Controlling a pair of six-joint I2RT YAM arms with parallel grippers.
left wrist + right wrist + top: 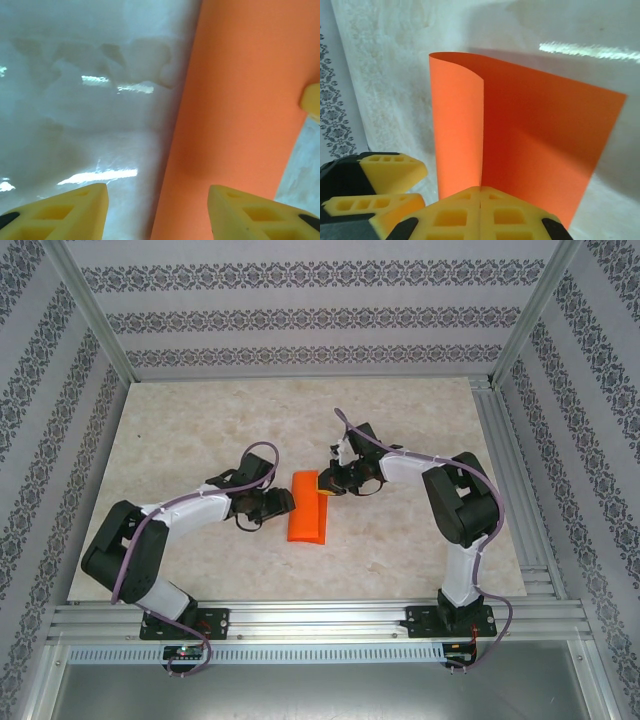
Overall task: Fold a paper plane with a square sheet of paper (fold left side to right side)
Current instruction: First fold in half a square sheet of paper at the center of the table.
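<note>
Closest to the lens, my right gripper point(480, 202) is pinching shut on the right edge of the orange paper point(535, 145), which is lying doubled over mid-table point(200, 440), still uncreased. My left gripper point(156, 215) is hovering half-open at its left fold. I'm judging that only the first left-to-right fold is underway; creasing and all later folds are still waiting.

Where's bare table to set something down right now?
Bare: far table strip along the back wall; near patch between orange paper and front rail. Crowded: centre, left gripper open at the paper's left edge, right gripper shut on it.
</note>
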